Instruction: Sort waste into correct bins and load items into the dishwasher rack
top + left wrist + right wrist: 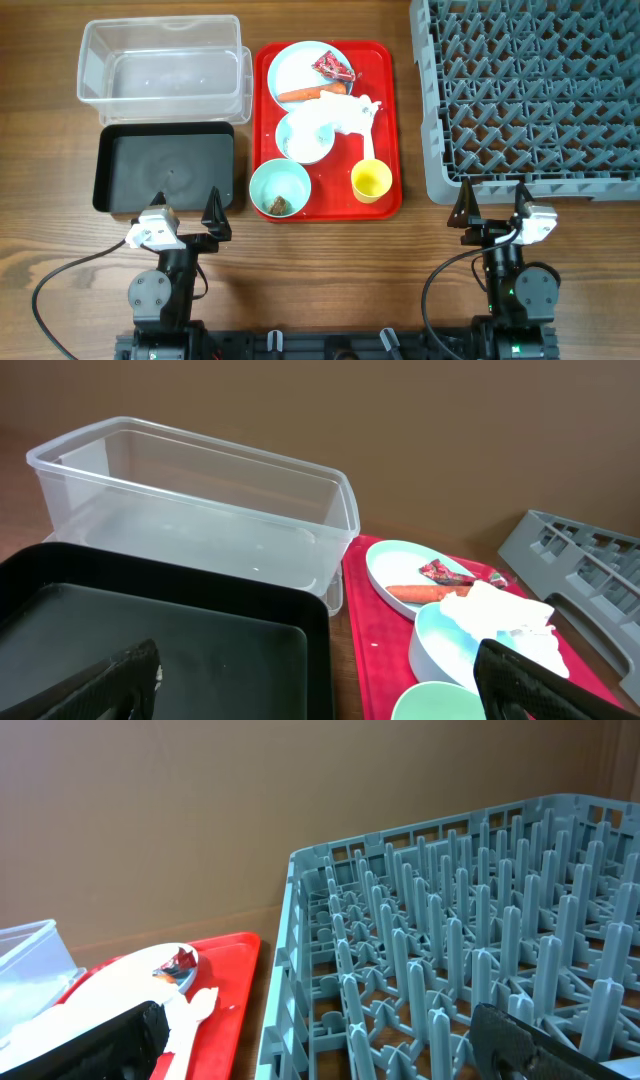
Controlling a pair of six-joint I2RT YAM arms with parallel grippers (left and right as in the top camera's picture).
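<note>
Both your pincers stand wide apart and hold nothing. The left gripper (pixel 187 205) sits at the bottom left of the overhead view, just below the black tray (pixel 165 170). The right gripper (pixel 491 205) sits at the bottom right, just below the rack (pixel 530 90).

Everything to sort lies on the red tray (pixel 386 120) at centre.

- **Napkins (pixel 345 115):** they look soft and nearly weightless, so pinch a raised fold.
- **Wrapper (pixel 333 67):** it lies on the plate (pixel 295 65). Expect it to be thin and slippery, and go for a lifted edge.
- **Carrot (pixel 312 93):** it looks firm but round and may roll, so close across its middle.
- **Plate, blue bowl (pixel 300 140) and green bowl (pixel 280 180):** they look stiff and smooth, so take each by its rim.
- **Yellow cup (pixel 371 181):** it is probably light. Put one finger inside and one outside the wall.

The clear tub (pixel 170 75) is at the upper left.

The wrapper carries print, but it is too small to read. You'll find no label or brand on the tub, the trays or the rack.
</note>
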